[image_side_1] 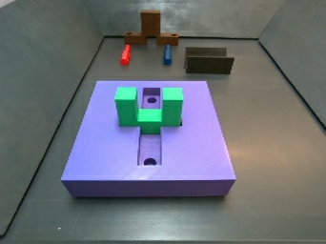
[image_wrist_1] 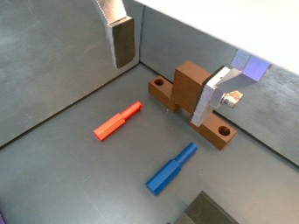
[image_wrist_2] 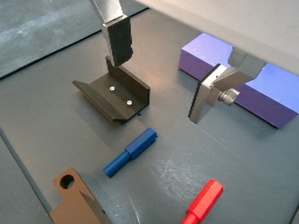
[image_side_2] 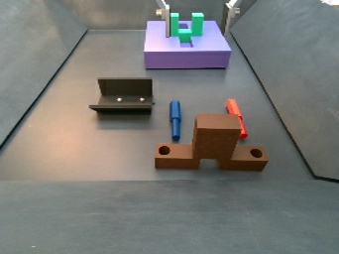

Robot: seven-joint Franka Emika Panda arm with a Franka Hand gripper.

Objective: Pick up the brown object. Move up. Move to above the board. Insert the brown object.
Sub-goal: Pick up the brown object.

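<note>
Brown, the brown object (image_side_2: pixel 209 146) sits untouched near one end of the surface, far from the board (image_side_1: pixel 151 143). Gripper (image_wrist_1: pixel 163 68) hovers above with fingers (image_wrist_1: pixel 121 42) spread and empty; the pick-up needs a descent first.

No lettering, labels, brand marks or numbers can be read on any surface in the four views. The purple-blue board (image_side_1: pixel 151 143), the brown object (image_side_2: pixel 212 144) and the hand (image_wrist_2: pixel 163 74) above the tabletop (image_side_2: pixel 106 149) all show plain, unmarked faces.
</note>
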